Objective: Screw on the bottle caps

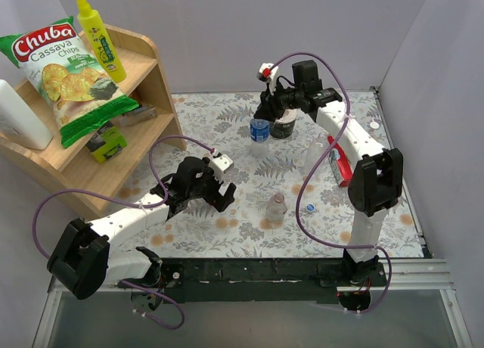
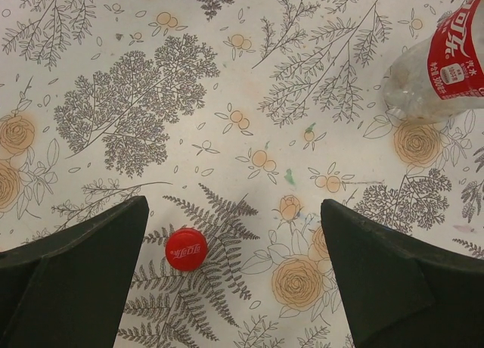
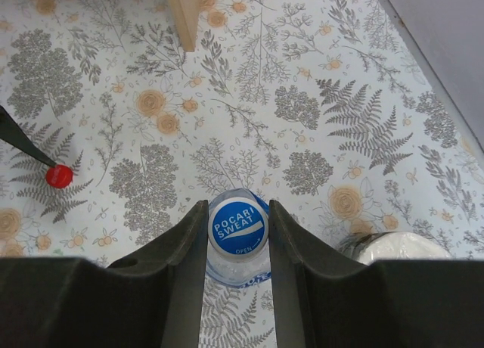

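A red bottle cap (image 2: pixel 186 249) lies flat on the floral tablecloth between the wide-open fingers of my left gripper (image 2: pixel 234 206), closer to the left finger and touching neither. In the top view the left gripper (image 1: pixel 218 195) hovers low over the cloth and hides that cap. My right gripper (image 3: pixel 237 212) is shut on a blue Pocari Sweat cap (image 3: pixel 237 228) sitting on top of an upright blue-labelled bottle (image 1: pixel 259 130). A second blue cap (image 1: pixel 310 208) lies loose on the cloth beside an upright, uncapped clear bottle (image 1: pixel 277 208).
A red box (image 1: pixel 338 163) lies by the right arm. A white-lidded jar (image 1: pixel 283 125) stands beside the blue-labelled bottle. A wooden shelf (image 1: pixel 151 98) with a chips bag and a yellow squeeze bottle (image 1: pixel 98 36) fills the back left.
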`<state>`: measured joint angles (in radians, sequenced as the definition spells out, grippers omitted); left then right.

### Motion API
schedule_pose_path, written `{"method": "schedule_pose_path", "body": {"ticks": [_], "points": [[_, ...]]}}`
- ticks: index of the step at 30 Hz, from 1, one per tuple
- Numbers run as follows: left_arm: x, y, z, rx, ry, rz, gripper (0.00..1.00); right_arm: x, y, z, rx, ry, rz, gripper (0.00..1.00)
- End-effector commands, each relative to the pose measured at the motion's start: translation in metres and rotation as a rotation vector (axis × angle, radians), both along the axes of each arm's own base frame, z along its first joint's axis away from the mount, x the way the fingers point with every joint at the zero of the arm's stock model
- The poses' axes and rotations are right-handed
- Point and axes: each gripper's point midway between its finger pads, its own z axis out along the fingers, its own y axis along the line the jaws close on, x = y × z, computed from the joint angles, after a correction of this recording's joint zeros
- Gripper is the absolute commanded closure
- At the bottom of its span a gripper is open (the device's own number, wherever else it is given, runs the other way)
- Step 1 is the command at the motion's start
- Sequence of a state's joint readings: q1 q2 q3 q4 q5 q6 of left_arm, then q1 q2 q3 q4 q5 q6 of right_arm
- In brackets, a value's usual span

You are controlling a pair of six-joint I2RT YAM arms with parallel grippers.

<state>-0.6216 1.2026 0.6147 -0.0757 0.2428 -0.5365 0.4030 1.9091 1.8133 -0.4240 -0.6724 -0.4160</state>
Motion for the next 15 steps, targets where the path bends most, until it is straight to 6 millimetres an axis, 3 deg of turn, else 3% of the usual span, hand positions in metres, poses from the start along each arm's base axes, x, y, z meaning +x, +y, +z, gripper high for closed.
{"method": "schedule_pose_path", "body": {"ticks": [1,10,13,15], "points": [[-0.003,-0.001,0.004,-0.017,-0.008,-0.02,0.02,-0.006,-0.003,0.017,0.072,-0.007,0.007,0.99],[-0.007,-0.004,0.005,-0.035,-0.006,-0.042,0.02,-0.004,-0.013,0.01,0.079,0.024,-0.018,0.95],[-0.007,-0.005,0.005,-0.037,-0.009,-0.048,0.02,-0.004,-0.017,0.005,0.074,0.031,-0.017,0.9],[-0.007,-0.005,0.006,-0.038,-0.016,-0.054,0.02,-0.004,-0.02,0.002,0.063,0.029,-0.023,0.79]]}}
